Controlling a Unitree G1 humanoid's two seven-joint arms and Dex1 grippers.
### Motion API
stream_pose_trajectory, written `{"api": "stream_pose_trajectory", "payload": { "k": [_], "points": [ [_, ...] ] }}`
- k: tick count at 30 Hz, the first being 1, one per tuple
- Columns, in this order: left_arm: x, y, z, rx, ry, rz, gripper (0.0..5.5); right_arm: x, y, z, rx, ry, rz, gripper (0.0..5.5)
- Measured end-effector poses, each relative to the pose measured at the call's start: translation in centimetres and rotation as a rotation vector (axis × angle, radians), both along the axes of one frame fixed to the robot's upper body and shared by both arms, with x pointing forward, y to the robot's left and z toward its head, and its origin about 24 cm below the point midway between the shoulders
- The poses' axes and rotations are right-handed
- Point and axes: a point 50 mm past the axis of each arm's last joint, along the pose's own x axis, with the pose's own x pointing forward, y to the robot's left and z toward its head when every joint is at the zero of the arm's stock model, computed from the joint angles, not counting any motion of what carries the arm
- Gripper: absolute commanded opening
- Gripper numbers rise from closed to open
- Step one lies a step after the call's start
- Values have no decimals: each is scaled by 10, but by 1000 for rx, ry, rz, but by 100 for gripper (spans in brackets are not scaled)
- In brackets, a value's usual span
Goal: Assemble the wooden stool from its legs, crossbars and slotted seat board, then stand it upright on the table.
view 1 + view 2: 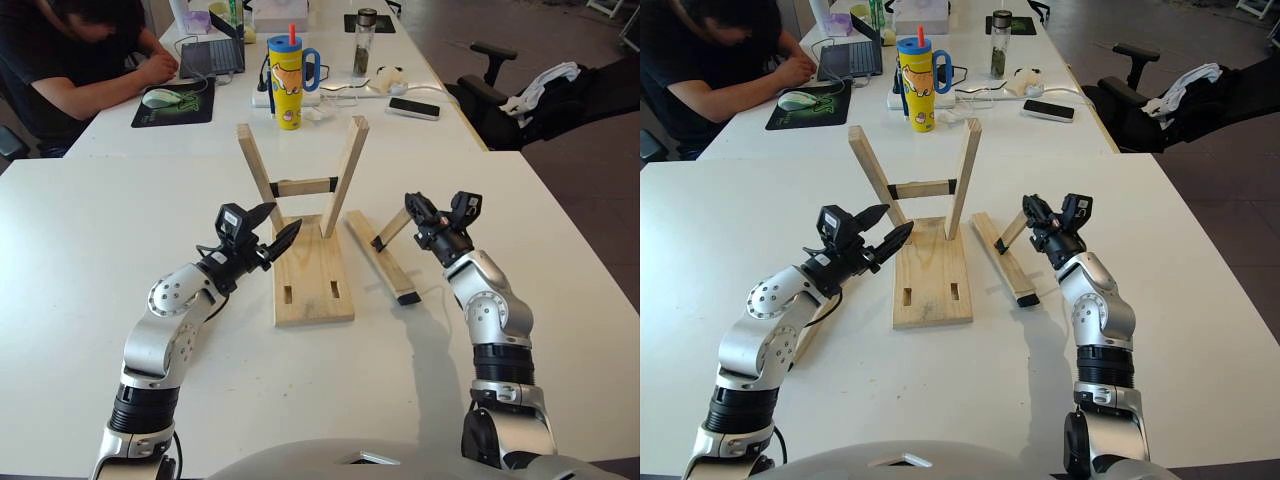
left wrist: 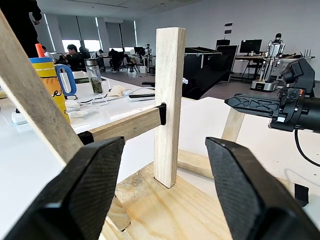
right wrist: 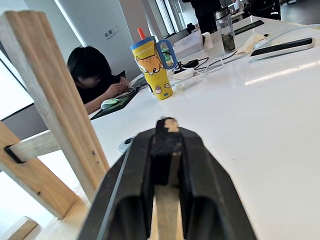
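The slotted seat board point(image 1: 313, 270) lies flat in the middle of the white table. Two legs point(image 1: 346, 175) joined by a crossbar point(image 1: 305, 187) stand in the board's far end, splayed apart. My left gripper point(image 1: 273, 228) is open just left of the board, its fingers point(image 2: 85, 185) spread wide and facing that upright pair. Right of the board a second leg point(image 1: 382, 257) lies on the table with a short bar point(image 1: 393, 228) rising from it. My right gripper point(image 1: 412, 208) is shut on that bar's upper end point(image 3: 167, 200).
A second table behind holds a yellow cup point(image 1: 287, 80), a bottle point(image 1: 361, 43), a phone point(image 1: 413, 108), a laptop point(image 1: 212, 57) and a mouse on a pad point(image 1: 165, 98), with a person seated there. An office chair point(image 1: 500, 90) stands at the far right.
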Motion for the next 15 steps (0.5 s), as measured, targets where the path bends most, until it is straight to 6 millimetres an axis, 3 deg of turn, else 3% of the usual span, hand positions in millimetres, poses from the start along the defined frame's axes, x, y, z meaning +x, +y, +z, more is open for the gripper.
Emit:
{"api": "stream_pose_trajectory", "payload": {
  "k": [9, 15],
  "points": [
    [0, -5, -1, 11, 1, -5, 298, 2, 20, 3, -200, -51, 11, 43],
    [-2, -12, 2, -4, -14, -13, 298, -3, 18, -2, -179, -29, -63, 43]
  ]
}}
